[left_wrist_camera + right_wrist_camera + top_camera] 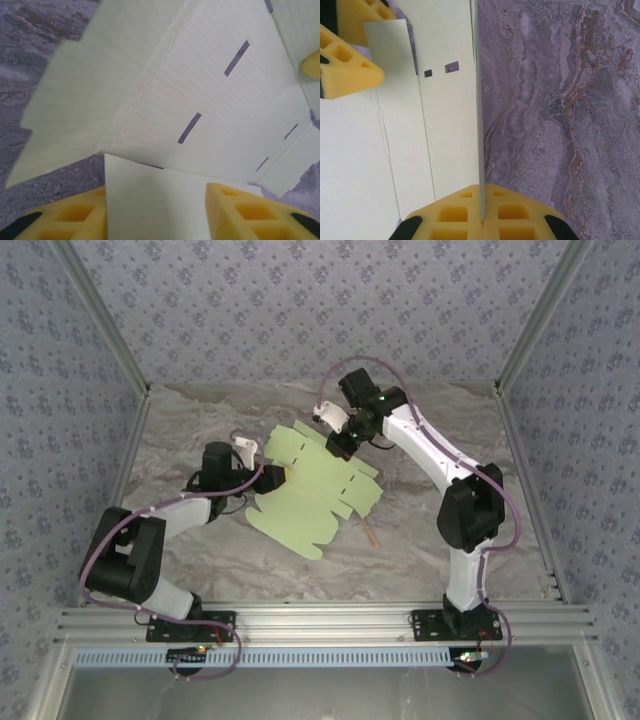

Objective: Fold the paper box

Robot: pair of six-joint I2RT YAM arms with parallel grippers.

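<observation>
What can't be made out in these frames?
- Stick: top view, its upper end is hidden by the box.
- Left gripper: left wrist view, a flap lies between its fingers. The bottom edge cuts them off, so contact is unclear.
- Right gripper: top view, its fingertips are too small and its own wrist covers them.
- Box outline: both wrist views, cut off by the frame edges.

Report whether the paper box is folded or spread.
Mostly spread: the paper box lies as an open sheet on the table, no box formed. One edge panel stands up, pinched in the right gripper.
</observation>
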